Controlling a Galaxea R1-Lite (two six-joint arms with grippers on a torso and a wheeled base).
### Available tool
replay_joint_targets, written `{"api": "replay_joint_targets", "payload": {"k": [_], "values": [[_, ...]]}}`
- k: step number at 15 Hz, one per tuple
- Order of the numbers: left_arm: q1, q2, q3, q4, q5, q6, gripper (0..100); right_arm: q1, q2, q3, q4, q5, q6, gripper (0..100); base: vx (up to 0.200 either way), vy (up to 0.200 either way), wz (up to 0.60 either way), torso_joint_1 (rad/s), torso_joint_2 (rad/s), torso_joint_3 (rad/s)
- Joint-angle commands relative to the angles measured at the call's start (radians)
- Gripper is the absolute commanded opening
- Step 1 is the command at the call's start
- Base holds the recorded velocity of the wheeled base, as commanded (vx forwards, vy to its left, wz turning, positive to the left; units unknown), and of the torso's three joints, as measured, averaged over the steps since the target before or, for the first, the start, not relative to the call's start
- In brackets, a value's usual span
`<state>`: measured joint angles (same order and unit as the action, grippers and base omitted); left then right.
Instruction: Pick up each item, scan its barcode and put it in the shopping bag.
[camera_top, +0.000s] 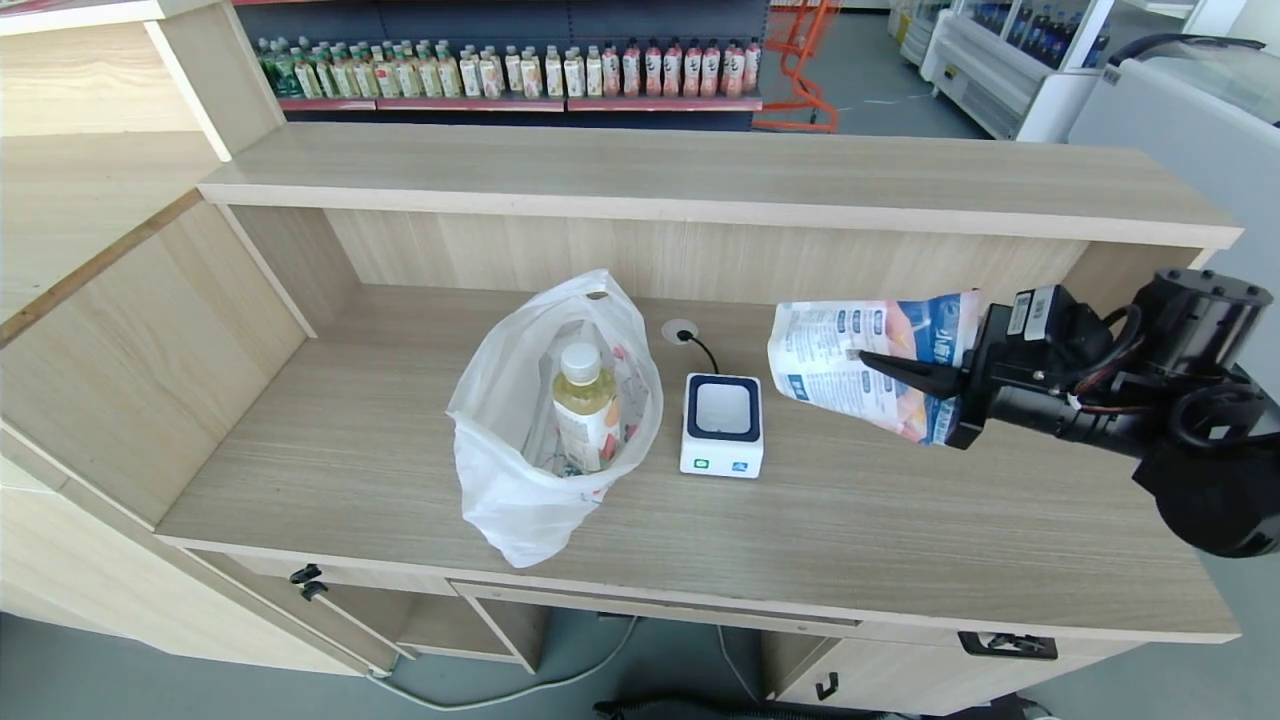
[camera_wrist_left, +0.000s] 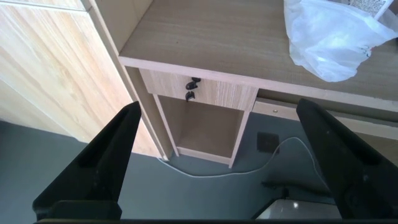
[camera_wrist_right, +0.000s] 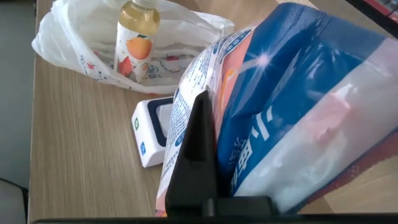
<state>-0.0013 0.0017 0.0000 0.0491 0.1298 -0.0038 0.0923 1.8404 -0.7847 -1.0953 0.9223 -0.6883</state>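
Note:
My right gripper (camera_top: 915, 378) is shut on a blue, white and pink snack bag (camera_top: 868, 364), held in the air to the right of the white barcode scanner (camera_top: 722, 424) on the wooden counter. In the right wrist view the snack bag (camera_wrist_right: 292, 112) looms over the scanner (camera_wrist_right: 152, 129). A white plastic shopping bag (camera_top: 545, 420) stands left of the scanner with a yellow drink bottle (camera_top: 585, 405) upright inside it. My left gripper (camera_wrist_left: 217, 162) hangs open higher than the counter top, out past its front left corner, with nothing between its fingers.
A raised wooden ledge (camera_top: 700, 180) runs behind the counter. A cable hole (camera_top: 680, 330) with the scanner's cord lies behind the scanner. Drawers and an open cubby (camera_wrist_left: 205, 127) sit under the counter. A store shelf (camera_top: 510, 75) of drinks stands far behind.

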Motion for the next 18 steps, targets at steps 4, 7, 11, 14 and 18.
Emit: {"api": "replay_joint_targets", "payload": {"k": [4,7,11,14,18], "values": [[0.0,0.0,0.0,0.0,0.001,-0.001,100,0.003,0.083,-0.015,0.002,0.024,-0.05,0,0.0,0.0,0.0,0.0,0.0,0.0],[0.0,0.0,0.0,0.0,0.001,-0.001,100,-0.006,0.08,-0.018,0.0,0.033,-0.05,0,0.0,0.0,0.0,0.0,0.0,0.0],[0.0,0.0,0.0,0.0,0.001,-0.001,100,-0.006,0.092,-0.019,0.0,0.035,-0.059,0,0.0,0.0,0.0,0.0,0.0,0.0],[0.0,0.0,0.0,0.0,0.001,-0.001,100,0.032,0.128,-0.027,-0.001,0.033,-0.08,0,0.0,0.0,0.0,0.0,0.0,0.0],[0.0,0.0,0.0,0.0,0.001,-0.001,100,0.069,0.194,-0.076,0.0,0.027,-0.137,0,0.0,0.0,0.0,0.0,0.0,0.0]]}}
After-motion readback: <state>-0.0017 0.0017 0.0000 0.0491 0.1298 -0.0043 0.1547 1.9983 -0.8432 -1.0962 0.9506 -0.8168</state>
